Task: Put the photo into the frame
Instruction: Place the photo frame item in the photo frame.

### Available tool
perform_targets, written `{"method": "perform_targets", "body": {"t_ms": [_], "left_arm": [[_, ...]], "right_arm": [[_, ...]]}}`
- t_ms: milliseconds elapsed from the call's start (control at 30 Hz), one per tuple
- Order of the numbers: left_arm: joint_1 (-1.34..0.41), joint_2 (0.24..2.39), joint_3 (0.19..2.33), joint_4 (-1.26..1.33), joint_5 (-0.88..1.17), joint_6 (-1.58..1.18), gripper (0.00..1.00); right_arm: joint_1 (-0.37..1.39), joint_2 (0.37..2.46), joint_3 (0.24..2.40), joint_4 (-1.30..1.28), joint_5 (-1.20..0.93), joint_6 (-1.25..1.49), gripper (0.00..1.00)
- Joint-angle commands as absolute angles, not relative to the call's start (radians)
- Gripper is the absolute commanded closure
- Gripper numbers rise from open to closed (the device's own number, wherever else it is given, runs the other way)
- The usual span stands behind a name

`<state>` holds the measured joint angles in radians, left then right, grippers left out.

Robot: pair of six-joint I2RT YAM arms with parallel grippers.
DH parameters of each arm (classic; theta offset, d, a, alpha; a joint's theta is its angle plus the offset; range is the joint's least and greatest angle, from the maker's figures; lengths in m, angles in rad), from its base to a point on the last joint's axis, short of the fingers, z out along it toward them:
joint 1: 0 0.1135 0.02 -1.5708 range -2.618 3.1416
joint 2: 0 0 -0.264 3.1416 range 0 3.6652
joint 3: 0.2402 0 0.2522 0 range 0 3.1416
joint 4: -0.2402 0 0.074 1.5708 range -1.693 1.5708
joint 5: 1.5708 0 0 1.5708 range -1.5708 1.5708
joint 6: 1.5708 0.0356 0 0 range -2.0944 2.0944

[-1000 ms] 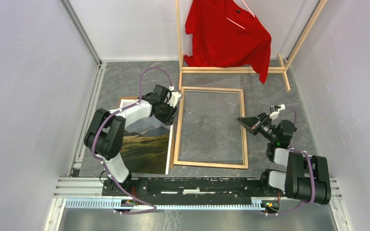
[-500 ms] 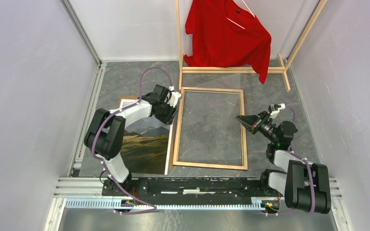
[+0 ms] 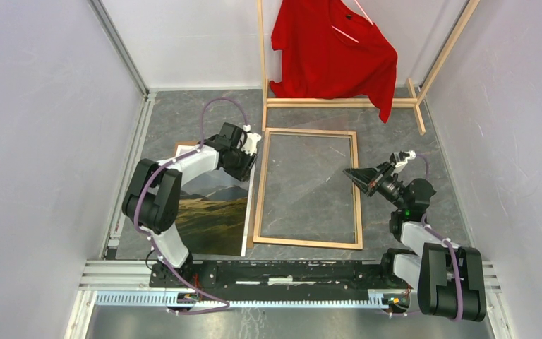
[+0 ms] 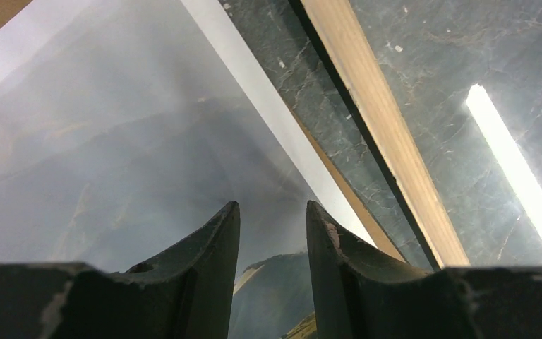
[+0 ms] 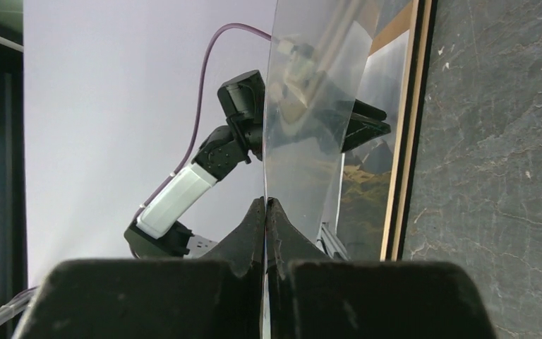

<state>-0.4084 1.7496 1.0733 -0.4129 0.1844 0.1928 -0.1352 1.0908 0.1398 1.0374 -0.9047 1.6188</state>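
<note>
Photo (image 4: 113,176): likely thin, limp and slick; pinch the white edge just right of your left tool (image 4: 273,212).
Left tool: narrow gap, empty.
Right tool (image 5: 266,205): clamped on clear sheet (image 5: 310,106).

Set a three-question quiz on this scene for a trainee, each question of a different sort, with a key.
1. True or false: the photo already lies inside the frame.
2. What does the right hand pinch? A) a clear sheet B) the photo C) the frame
3. Fill in: the left hand hangs over the photo with its jaws ____.
Key: 1 false; 2 A; 3 open.
</note>
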Motion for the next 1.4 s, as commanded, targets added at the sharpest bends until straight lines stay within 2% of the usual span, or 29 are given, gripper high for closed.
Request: {"method": "perform_targets", "body": {"t_ms": [0,133,367,633,767,967,1367], "left_arm": [[-0.398,1.716,1.092,-0.400,0.194,0.211,0.53],[-0.381,1.701,1.100,-0.391,0.145,0.211,0.54],[-0.377,1.690,1.095,-0.383,0.154,0.221,0.52],[-0.417,1.737,1.087,-0.373,0.149,0.212,0.52],[-0.422,1.744,1.091,-0.374,0.147,0.212,0.52],[-0.444,1.757,1.091,-0.369,0.144,0.206,0.52],[-0.465,1.779,1.098,-0.367,0.150,0.207,0.54]], "right_arm": [[-0.131,1.065,0.142,0.987,-0.883,1.522,1.00],[-0.132,1.038,0.198,0.700,-0.842,1.246,1.00],[-0.132,1.096,0.157,0.658,-0.797,1.093,0.97],[-0.132,1.170,0.151,0.630,-0.815,0.975,0.61],[-0.124,1.194,0.181,0.556,-0.812,0.895,0.50],[-0.086,1.234,0.204,0.487,-0.790,0.823,0.47],[-0.006,1.330,0.212,0.608,-0.774,0.867,0.47]]}}
